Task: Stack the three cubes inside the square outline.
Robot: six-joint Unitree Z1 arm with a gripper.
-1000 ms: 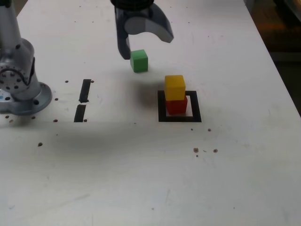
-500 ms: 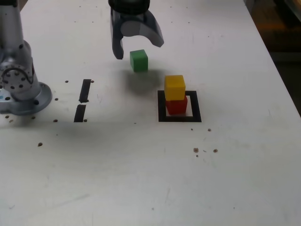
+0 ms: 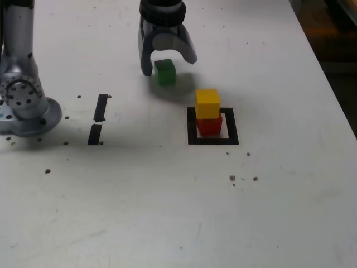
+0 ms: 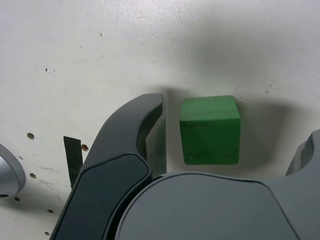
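The green cube [image 3: 165, 72] sits on the white table, to the exterior view's left of and behind the square outline [image 3: 212, 140]. My gripper [image 3: 169, 64] hangs low over it, open, with one finger on each side. In the wrist view the green cube [image 4: 210, 130] lies between the fingers [image 4: 146, 125] of the gripper [image 4: 232, 127], and a narrow gap shows beside the cube. The yellow cube [image 3: 207, 104] rests on the red cube [image 3: 210, 125] inside the outline.
The arm's grey base [image 3: 25, 100] stands at the exterior view's left edge. Two short black tape strips [image 3: 100, 107] lie between the base and the outline. Small dark specks [image 3: 232, 178] dot the table in front of the outline.
The gripper has come down from above and in front of the green cube until its fingers straddle it. The jaws have narrowed a little. None of the cubes has moved.
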